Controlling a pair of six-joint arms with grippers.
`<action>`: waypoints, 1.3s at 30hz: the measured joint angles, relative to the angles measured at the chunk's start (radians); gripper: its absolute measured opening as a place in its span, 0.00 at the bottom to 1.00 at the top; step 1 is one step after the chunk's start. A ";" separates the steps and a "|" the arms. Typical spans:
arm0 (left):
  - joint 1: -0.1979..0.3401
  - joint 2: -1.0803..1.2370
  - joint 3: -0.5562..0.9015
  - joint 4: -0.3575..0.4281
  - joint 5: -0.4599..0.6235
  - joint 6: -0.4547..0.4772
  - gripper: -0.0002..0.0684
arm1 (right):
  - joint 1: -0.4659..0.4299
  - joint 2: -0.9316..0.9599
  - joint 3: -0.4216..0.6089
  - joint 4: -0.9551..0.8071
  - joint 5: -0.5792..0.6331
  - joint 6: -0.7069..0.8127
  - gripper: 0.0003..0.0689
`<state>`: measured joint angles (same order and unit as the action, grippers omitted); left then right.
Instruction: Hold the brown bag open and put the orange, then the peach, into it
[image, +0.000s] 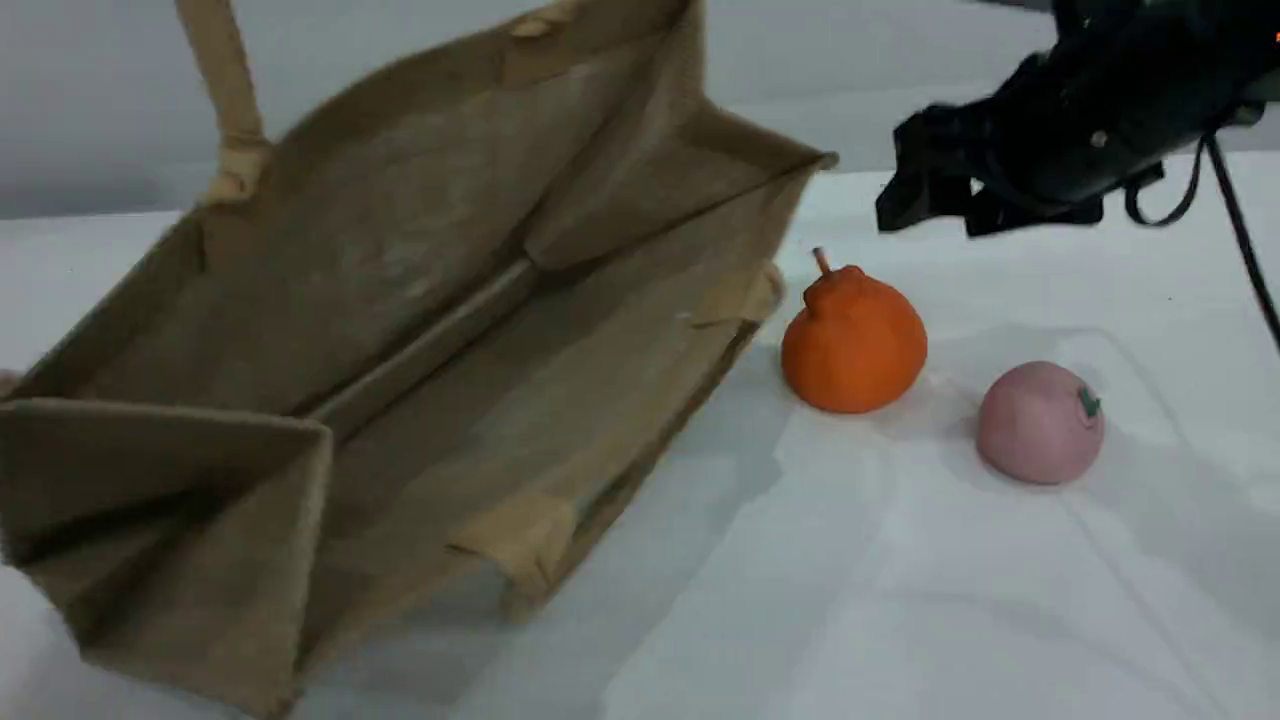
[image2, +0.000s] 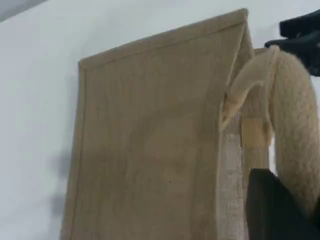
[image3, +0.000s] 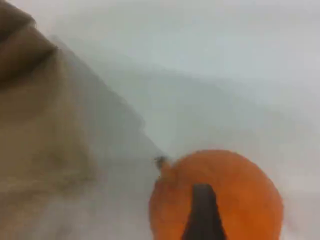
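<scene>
Orange (image: 853, 340) below right claw (image: 935, 205), apart

Table (image: 900, 600): white covering, faint creases and folds toward right, weak soft-edged shadows. Wall (image: 100, 100): plain pale grey, behind table's far edge. Light: even, diffuse, no glare.
</scene>
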<state>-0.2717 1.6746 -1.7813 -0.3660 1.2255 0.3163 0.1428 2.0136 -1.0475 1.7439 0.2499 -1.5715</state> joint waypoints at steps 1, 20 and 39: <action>0.000 0.001 0.000 0.001 -0.001 0.000 0.11 | 0.000 0.009 0.000 0.000 -0.001 0.001 0.66; 0.001 0.003 -0.001 -0.030 -0.003 0.016 0.11 | 0.000 0.175 -0.079 0.001 0.117 0.001 0.66; 0.001 0.003 -0.001 -0.030 -0.004 0.013 0.11 | 0.007 0.145 -0.094 -0.004 0.040 0.002 0.03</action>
<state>-0.2712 1.6778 -1.7822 -0.3959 1.2212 0.3291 0.1496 2.1589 -1.1417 1.7401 0.2901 -1.5695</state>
